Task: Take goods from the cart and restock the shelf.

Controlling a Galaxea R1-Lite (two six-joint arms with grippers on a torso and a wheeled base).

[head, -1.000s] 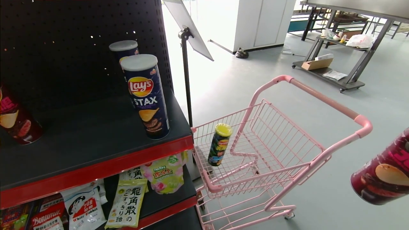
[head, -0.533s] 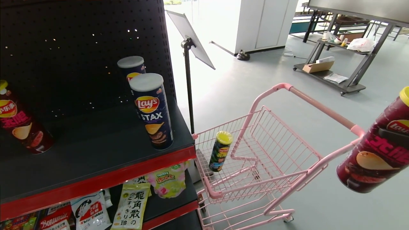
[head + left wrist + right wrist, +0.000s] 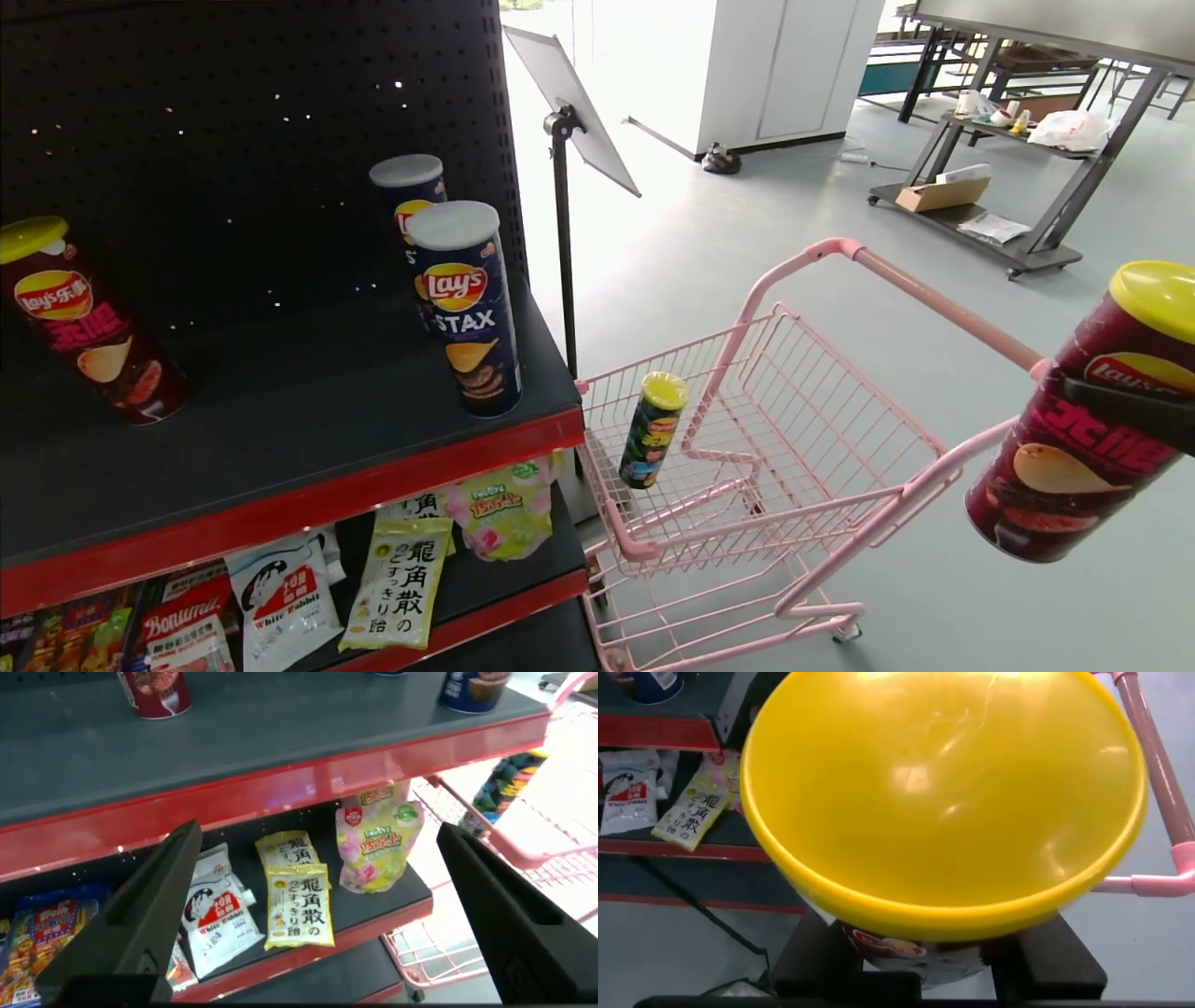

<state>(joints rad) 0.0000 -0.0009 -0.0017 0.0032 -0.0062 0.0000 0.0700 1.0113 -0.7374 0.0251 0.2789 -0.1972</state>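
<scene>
Grips maroon chip can (image 3: 1064, 476) in right tool (image 3: 1120, 403) beside pink cart (image 3: 934, 301); holds left tool (image 3: 320, 840) spread before shelf (image 3: 280, 775).

We found the shelf (image 3: 280, 509) on our left and the cart (image 3: 943, 313) to its right, the cart's basket end just beside the shelf's right end. On the upper board (image 3: 280, 411) the front can (image 3: 464, 308) stood near the front right corner, with the rear can (image 3: 408, 187) directly behind it. The left can (image 3: 89, 322) stood well apart from them, toward the left. On the lower board (image 3: 518, 574) the snack bags (image 3: 397, 579) lay side by side. The cart can (image 3: 652, 429) leaned in the basket corner nearest the shelf. A stand (image 3: 563, 243) rose behind the cart, beside the shelf's right end. The held can (image 3: 1083, 420) sat in the right claw (image 3: 936, 969), to the right of the cart's handle.
</scene>
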